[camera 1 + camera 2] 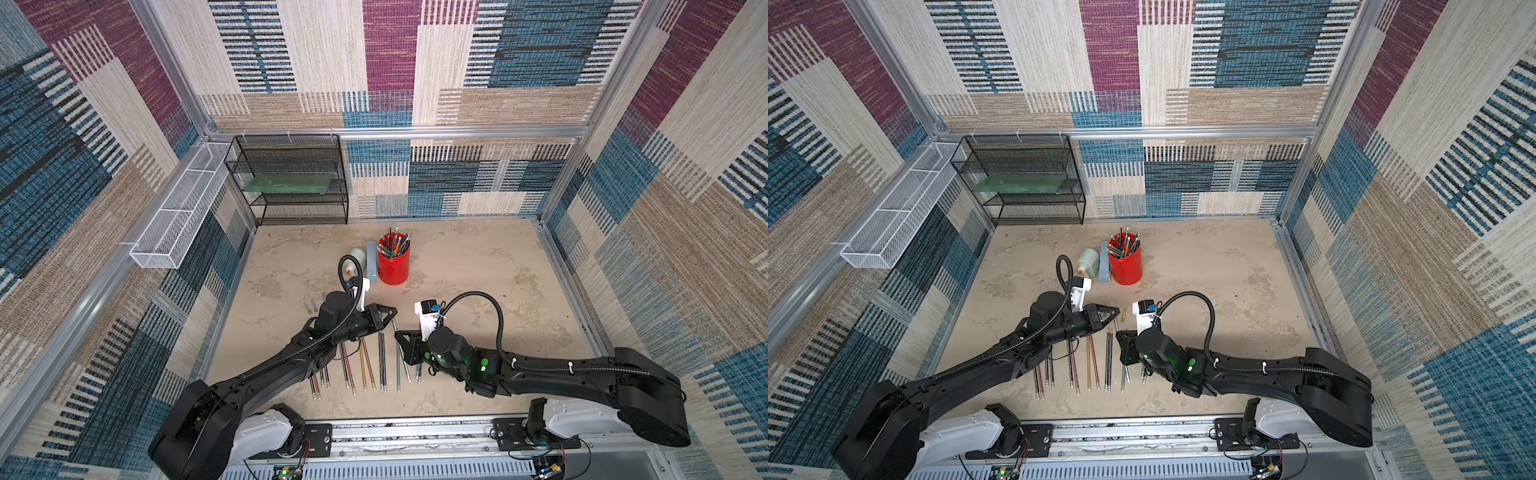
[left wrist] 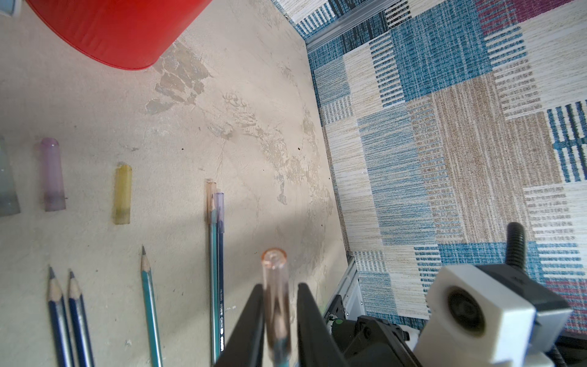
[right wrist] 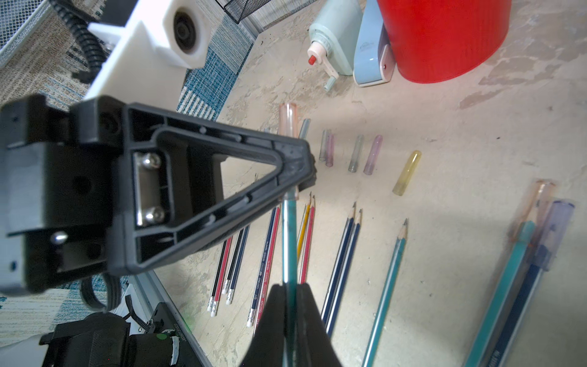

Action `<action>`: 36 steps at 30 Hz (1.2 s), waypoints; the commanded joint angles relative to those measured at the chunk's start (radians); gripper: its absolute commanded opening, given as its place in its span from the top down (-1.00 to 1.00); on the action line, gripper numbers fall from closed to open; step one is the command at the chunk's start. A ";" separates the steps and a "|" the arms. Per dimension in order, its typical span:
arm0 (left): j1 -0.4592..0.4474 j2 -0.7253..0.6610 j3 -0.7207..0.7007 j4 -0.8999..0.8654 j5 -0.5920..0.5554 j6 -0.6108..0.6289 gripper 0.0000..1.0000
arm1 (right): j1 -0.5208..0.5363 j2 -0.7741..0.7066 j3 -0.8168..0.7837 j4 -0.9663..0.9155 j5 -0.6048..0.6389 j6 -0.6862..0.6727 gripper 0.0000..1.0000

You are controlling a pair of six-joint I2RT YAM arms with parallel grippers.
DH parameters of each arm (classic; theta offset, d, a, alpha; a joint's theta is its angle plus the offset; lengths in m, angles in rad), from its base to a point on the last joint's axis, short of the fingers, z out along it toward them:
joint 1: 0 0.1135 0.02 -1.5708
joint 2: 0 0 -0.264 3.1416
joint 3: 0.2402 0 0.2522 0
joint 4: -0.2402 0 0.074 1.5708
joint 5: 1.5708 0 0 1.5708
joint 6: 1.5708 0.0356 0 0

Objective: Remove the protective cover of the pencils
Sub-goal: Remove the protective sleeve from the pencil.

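My right gripper (image 3: 289,286) is shut on a teal pencil (image 3: 289,241) and holds it above the table. A clear pink protective cover (image 2: 275,286) sits on that pencil's tip. My left gripper (image 2: 281,286) is shut around this cover, and from the right wrist its tip (image 3: 305,171) hides part of the cover. In both top views the two grippers (image 1: 392,311) (image 1: 1117,333) meet tip to tip above the row of pencils (image 1: 365,365) (image 1: 1092,365). Bare sharpened pencils (image 3: 341,254) lie side by side. Two capped pencils (image 2: 216,254) lie together.
Several loose covers lie on the table, among them a yellow one (image 2: 123,195) and a purple one (image 2: 52,176). A red cup (image 1: 393,259) of pencils stands behind, beside a pale green sharpener (image 1: 356,257) and a blue-grey stapler (image 1: 372,262). A black mesh shelf (image 1: 291,178) and a white wire basket (image 1: 178,208) line the back left.
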 commanded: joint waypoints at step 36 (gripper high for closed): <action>0.002 -0.009 0.007 0.002 -0.003 -0.003 0.92 | -0.001 0.059 0.039 0.016 -0.016 -0.003 0.89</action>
